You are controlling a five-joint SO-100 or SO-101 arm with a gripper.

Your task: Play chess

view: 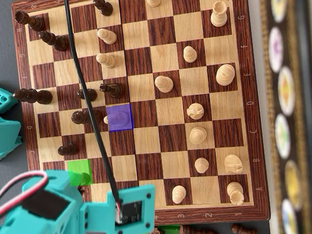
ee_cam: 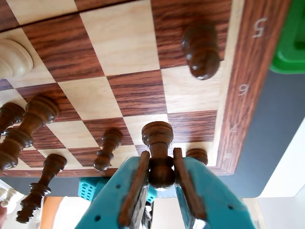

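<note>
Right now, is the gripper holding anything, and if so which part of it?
Yes. In the wrist view the gripper is shut on a dark pawn, its fingers clamping the pawn's rounded head, with the base pointing at the board.

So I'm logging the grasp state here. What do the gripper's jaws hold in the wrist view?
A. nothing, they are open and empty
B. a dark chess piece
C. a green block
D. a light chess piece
B: in the wrist view the gripper is closed on the dark piece, with a wooden pad pressed to each side of its round body, above the board.
</note>
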